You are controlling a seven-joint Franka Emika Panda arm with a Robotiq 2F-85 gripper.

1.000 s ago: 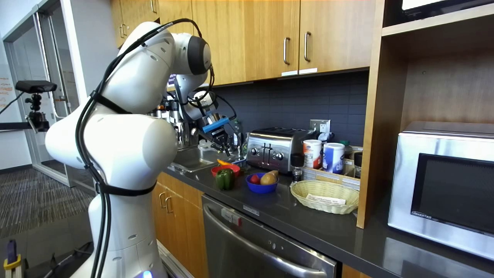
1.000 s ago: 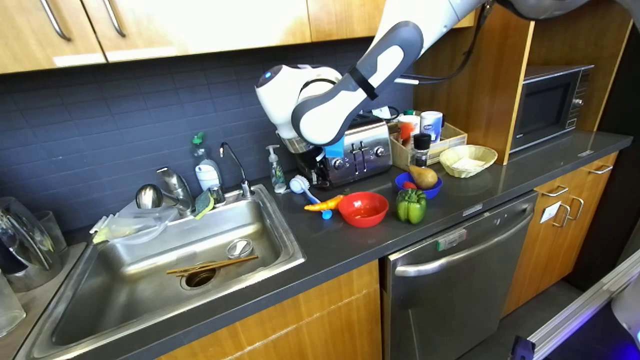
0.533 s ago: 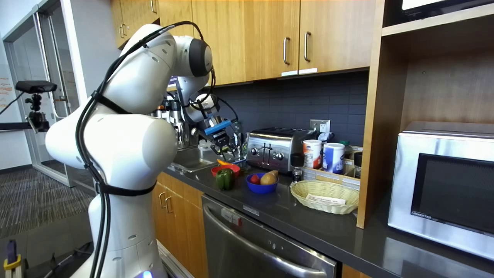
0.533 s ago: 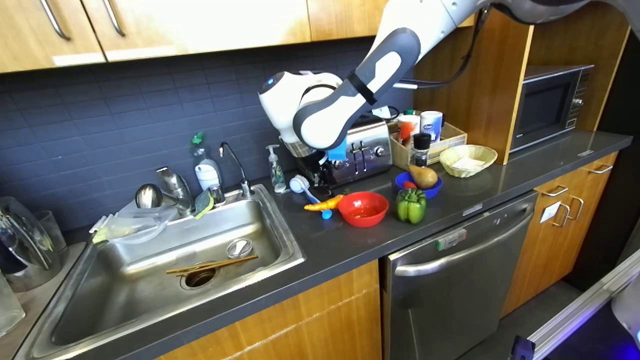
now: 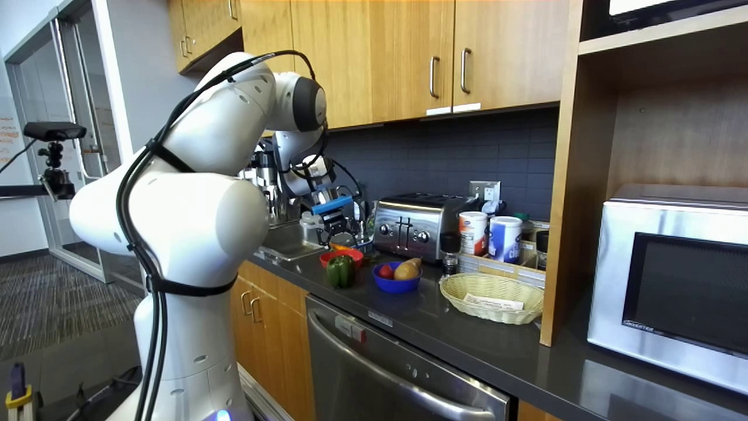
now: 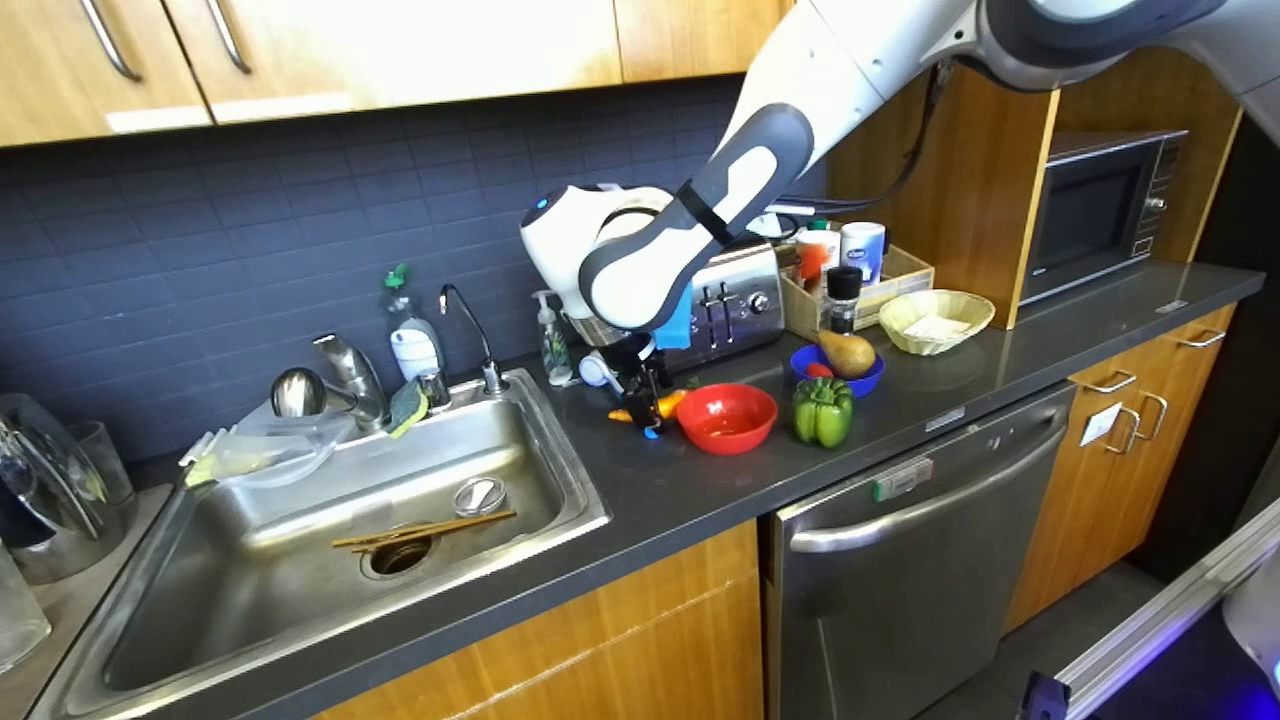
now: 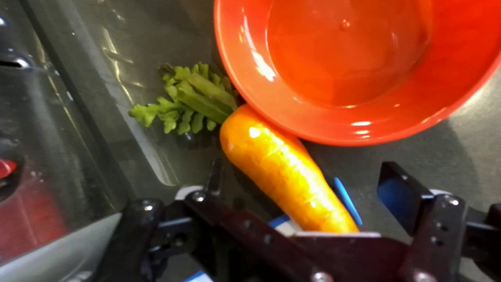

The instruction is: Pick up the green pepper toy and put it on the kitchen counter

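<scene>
The gripper [image 7: 303, 180] is seen lower than a second ago, jaws spread wide, the orange carrot [image 7: 282, 168] between them overhung by the red bowl [image 7: 372, 122]. "INVERTER" can be read on the microwave [image 5: 684, 286]. A pear [image 6: 848, 354] is held in the blue bowl [image 5: 397, 285], paper [image 5: 494, 302] in the wicker basket [image 5: 508, 316]. The green pepper [image 6: 823, 413] is seen on the kitchen counter [image 6: 650, 470] beside the red bowl.

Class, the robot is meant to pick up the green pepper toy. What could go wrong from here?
The open gripper seems to straddle the orange carrot in the wrist view, so closing here would probably take that, not the green pepper.
The rim of the red bowl overlaps the orange carrot there; a lift might tip the bowl.
Both exterior views show the red bowl between gripper and green pepper, so a low sideways move could hit it.
</scene>
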